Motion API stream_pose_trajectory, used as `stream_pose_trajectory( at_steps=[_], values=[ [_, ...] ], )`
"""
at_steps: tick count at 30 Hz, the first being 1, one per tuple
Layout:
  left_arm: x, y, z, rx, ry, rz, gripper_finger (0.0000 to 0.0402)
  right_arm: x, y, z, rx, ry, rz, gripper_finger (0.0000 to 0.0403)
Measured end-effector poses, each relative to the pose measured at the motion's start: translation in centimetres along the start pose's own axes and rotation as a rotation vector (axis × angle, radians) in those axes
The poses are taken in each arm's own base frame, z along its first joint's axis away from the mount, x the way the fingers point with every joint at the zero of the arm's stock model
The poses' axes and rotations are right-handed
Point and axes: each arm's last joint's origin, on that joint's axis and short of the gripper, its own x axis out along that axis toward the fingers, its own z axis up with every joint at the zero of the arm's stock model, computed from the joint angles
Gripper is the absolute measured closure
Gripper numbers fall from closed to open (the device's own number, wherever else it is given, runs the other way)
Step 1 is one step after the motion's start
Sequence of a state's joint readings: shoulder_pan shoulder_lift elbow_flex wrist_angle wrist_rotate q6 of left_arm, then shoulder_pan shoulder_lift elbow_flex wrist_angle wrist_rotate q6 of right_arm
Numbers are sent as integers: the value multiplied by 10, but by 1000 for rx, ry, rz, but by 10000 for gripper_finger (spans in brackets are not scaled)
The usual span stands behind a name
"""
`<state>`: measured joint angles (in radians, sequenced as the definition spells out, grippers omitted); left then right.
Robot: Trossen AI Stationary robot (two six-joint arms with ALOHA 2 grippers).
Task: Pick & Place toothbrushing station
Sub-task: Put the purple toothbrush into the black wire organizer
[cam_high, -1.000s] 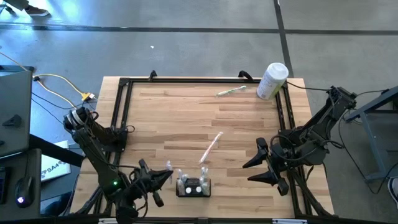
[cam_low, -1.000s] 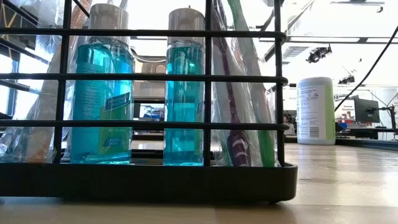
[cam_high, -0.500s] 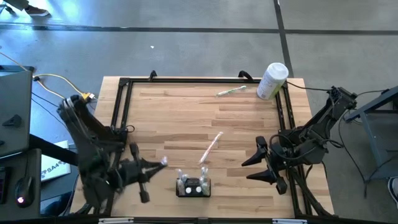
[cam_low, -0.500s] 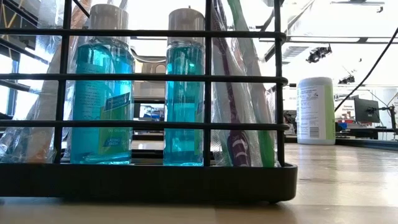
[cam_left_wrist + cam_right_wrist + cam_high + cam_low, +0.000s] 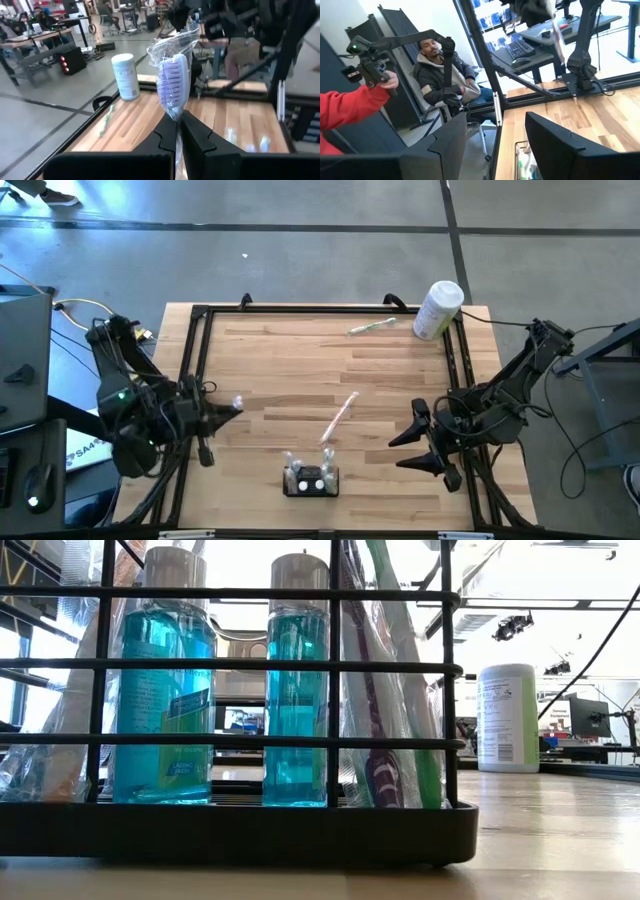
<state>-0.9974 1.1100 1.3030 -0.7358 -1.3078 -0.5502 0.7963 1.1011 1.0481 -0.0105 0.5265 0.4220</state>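
The toothbrushing station [image 5: 311, 478], a low black wire holder, stands near the table's near edge. The low view shows it close up [image 5: 230, 830], holding two blue bottles and wrapped toothbrushes. My left gripper [image 5: 228, 408] is over the table's left side, left of the station and farther back. It is shut on a wrapped purple toothbrush [image 5: 172, 80]. My right gripper [image 5: 398, 455] is open and empty at the table's right, its fingers pointing left; its own view [image 5: 495, 120] shows them spread wide. My left gripper pinches the wrapped toothbrush just below its head [image 5: 176, 116] between its two fingers. The fingers point toward the table's right. The bristle head and its crinkled clear wrap stick out past the fingertips. The toothbrush is lifted clear of the table.
A pale wrapped toothbrush [image 5: 340, 417] lies mid-table and a green one [image 5: 370, 326] lies near the far edge. A tall white container [image 5: 437, 310] stands at the far right corner. A black frame [image 5: 300, 309] runs around the tabletop. People show in the room beyond [image 5: 445, 70].
My left gripper has drawn away from the station's left side, going toward the table's left and far edges with the wrapped toothbrush still shut in it. The station and the things in it have stayed put.
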Motion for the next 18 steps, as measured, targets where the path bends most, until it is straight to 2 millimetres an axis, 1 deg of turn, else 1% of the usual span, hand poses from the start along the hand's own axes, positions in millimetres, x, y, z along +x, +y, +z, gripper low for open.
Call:
stream_pose_trajectory(
  at_steps=[2, 6, 10, 13, 16, 18],
  values=[
    [0, 5, -8, 6, 8, -5, 400, 1, -2, 1, 2, -5, -11, 207],
    [-9, 24, -11, -56, -3, -41, 399, 2, -5, 2, 4, -8, -21, 207],
    [-22, 48, -5, -110, -28, -76, 399, 3, -5, 2, 5, -11, -26, 207],
    [-27, 65, -4, -118, -40, -89, 399, 3, -6, 3, 6, -20, -41, 207],
    [-27, 79, -10, -123, -44, -87, 399, 3, -6, 4, 10, -28, -44, 207],
    [-27, 85, -18, -128, -44, -89, 399, 3, -6, 5, 13, -37, -42, 207]
  ],
)
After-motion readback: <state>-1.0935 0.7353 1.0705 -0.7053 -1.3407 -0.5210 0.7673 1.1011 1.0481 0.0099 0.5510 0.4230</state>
